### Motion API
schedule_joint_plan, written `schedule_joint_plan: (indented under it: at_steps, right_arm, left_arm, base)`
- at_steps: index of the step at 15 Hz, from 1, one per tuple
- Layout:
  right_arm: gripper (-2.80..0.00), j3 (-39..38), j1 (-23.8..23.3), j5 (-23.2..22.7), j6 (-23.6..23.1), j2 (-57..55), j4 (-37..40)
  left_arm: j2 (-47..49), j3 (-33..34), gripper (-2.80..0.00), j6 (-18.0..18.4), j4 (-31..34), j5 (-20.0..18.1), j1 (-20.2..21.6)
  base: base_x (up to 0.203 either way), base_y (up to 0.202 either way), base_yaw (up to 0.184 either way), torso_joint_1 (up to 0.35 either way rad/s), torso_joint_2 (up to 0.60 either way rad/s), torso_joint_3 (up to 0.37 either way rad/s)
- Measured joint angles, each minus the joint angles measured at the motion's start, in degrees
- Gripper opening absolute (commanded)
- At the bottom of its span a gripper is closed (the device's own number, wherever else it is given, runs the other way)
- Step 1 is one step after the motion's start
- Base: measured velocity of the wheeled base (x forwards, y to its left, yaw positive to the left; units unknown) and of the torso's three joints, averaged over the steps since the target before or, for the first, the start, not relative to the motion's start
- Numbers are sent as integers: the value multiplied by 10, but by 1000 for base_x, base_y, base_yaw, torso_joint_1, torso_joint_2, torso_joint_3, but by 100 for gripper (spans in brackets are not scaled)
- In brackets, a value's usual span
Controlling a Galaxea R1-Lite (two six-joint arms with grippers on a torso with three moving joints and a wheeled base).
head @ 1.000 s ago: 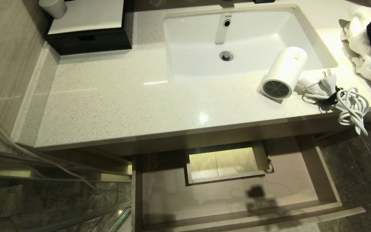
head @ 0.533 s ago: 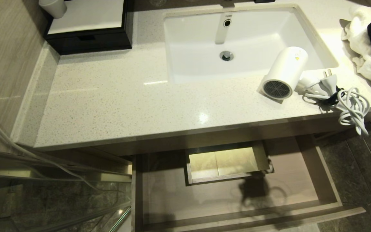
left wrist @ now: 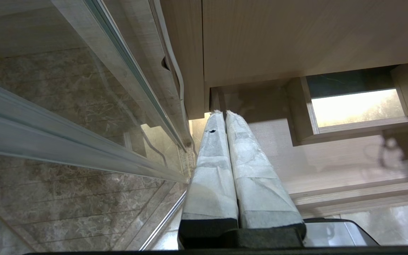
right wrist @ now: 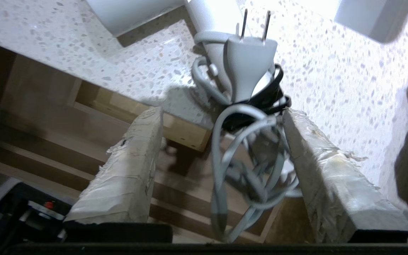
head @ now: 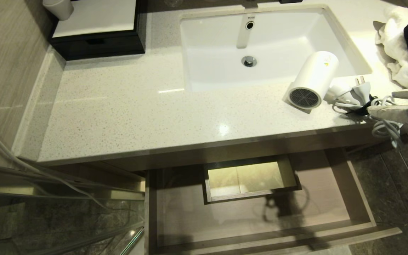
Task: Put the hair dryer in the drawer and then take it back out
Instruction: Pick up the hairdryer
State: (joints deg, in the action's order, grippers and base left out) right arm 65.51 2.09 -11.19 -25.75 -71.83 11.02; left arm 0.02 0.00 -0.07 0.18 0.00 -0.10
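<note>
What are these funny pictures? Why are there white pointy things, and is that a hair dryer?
A robot with two arms took these. One picture is from a camera on its head, looking down at a bathroom counter with a sink. Yes, that is a hair dryer, lying on the counter beside the sink, with its cord hanging over the edge. Below, a drawer stands open. The other two pictures come from cameras on the robot's wrists. The pointy things are its fingers. The right end effector is open with the cord between its fingers, holding nothing yet. The left end effector is shut, down by the drawer.
</note>
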Motion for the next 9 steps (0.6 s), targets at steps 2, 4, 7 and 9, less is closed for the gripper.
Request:
schedule_joint_plan:
  at_steps: [2, 4, 7, 9]
  right_arm:
    - [0, 8, -22, -33, -47, -28, -25]
    - [0, 26, -44, -74, -86, -55, -32]
    - [0, 37, -62, -120, -108, -85, -39]
    - [0, 39, -66, -145, -113, -100, -39]
  left_arm:
    - [0, 0, -280, 0, 0, 0, 0]
    - [0, 0, -280, 0, 0, 0, 0]
    - [0, 0, -280, 0, 0, 0, 0]
    - [0, 0, -280, 0, 0, 0, 0]
  base:
    - [0, 0, 0, 0, 0, 0]
    - [0, 0, 0, 0, 0, 0]
    - [0, 0, 0, 0, 0, 0]
    - [0, 0, 0, 0, 0, 0]
